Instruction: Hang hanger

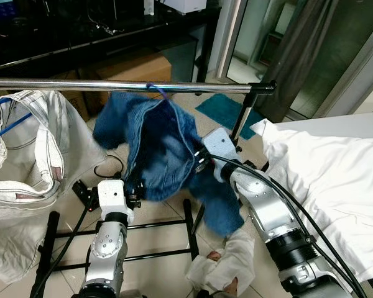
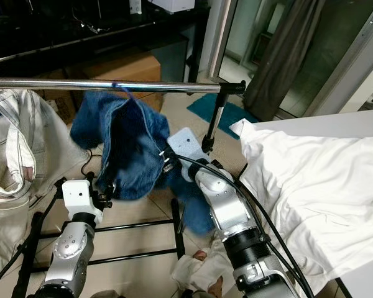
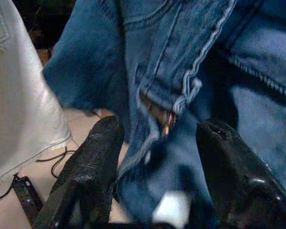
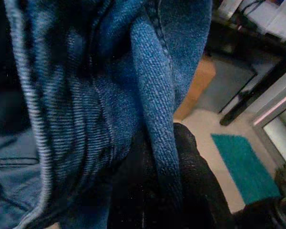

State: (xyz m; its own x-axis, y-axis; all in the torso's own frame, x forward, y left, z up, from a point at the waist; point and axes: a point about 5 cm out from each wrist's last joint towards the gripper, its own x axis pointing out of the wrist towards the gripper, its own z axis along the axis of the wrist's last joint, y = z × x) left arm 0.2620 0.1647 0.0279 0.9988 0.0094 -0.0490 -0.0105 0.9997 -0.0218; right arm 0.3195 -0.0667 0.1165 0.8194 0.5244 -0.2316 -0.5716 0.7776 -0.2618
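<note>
The blue denim garment [image 1: 165, 158] hangs from the chrome rail [image 1: 112, 85] of a clothes rack by a blue hanger hook [image 1: 156, 89] that loops over the rail directly above both grippers. The right gripper [image 1: 198, 160] reaches up into the right side of the denim; in its wrist view a thick fold of the fabric lies pressed against a black finger [image 4: 190, 157], and it appears clenched on that denim edge, though the second finger is buried in cloth. The left gripper [image 3: 157, 157] is lower and to the left of the right one, at the bottom hem of the garment; its two black fingers [image 3: 93, 157] stand spread apart with a seam and a fold of denim hanging between them, not pinched. Further to the left of the left gripper, a cream-white garment [image 1: 25, 155] hangs from the same rail. Below both grippers the black base bars of the rack [image 1: 137, 226] cross the tiled floor [image 1: 155, 273], and a crumpled white cloth [image 1: 227, 264] lies on the floor beside the right forearm. To the right of the right gripper a white table with a crumpled white cloth on it spreads out, and beyond the rail's far end a teal mat [image 1: 227, 112] lies on the floor near a dark curtain [image 1: 301, 56].
</note>
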